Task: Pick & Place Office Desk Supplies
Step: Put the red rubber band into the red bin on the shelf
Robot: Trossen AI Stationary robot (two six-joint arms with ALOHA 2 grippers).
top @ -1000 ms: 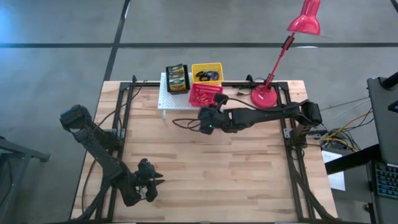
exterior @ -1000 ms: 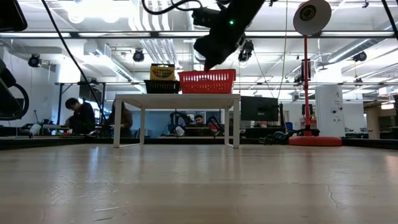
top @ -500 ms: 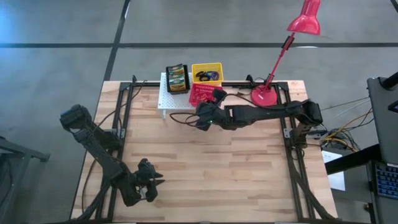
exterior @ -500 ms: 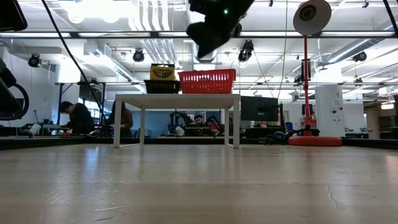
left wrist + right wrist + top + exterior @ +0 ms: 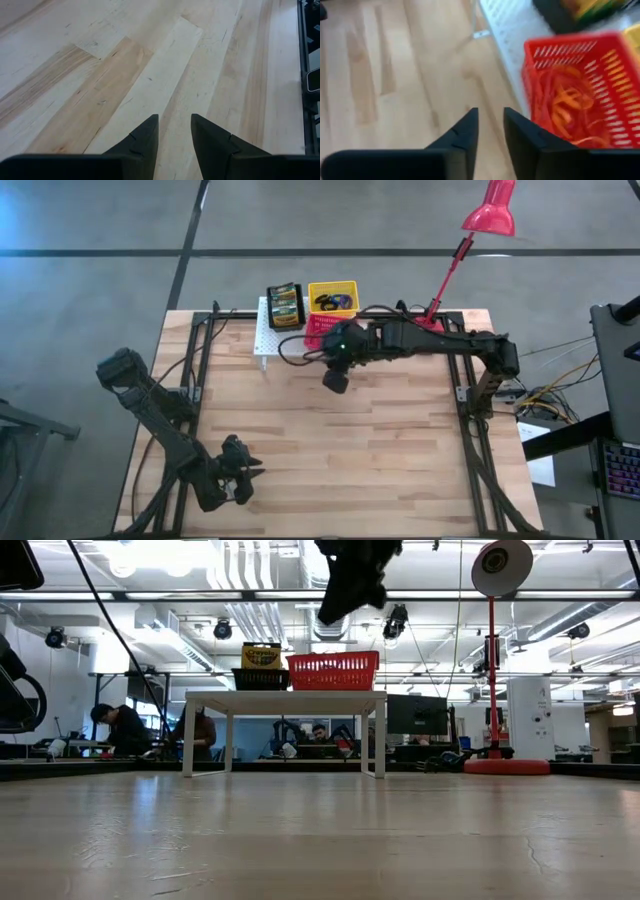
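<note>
On the white perforated rack (image 5: 268,338) at the table's far edge stand a red basket (image 5: 322,332) (image 5: 580,95) of red and orange elastic loops, a yellow basket (image 5: 332,297) with dark loops, and a black basket (image 5: 285,306) with crayon boxes. My right gripper (image 5: 335,380) (image 5: 490,125) hangs high over the wood just in front of the red basket, open, with nothing between its fingers. In the low view it shows at the top (image 5: 350,580). My left gripper (image 5: 243,472) (image 5: 174,125) waits open over bare wood near the table's near left corner.
A red desk lamp stands with its base (image 5: 428,335) at the far right and its head reaching past the table's far edge. Black frame rails (image 5: 470,430) run along both sides. Bare wood lies between the two grippers.
My right gripper has risen in front of the red basket, and its arm has lifted and bent upward. The gripper has tipped and rolled as it rose. The baskets and rack stay where they were.
</note>
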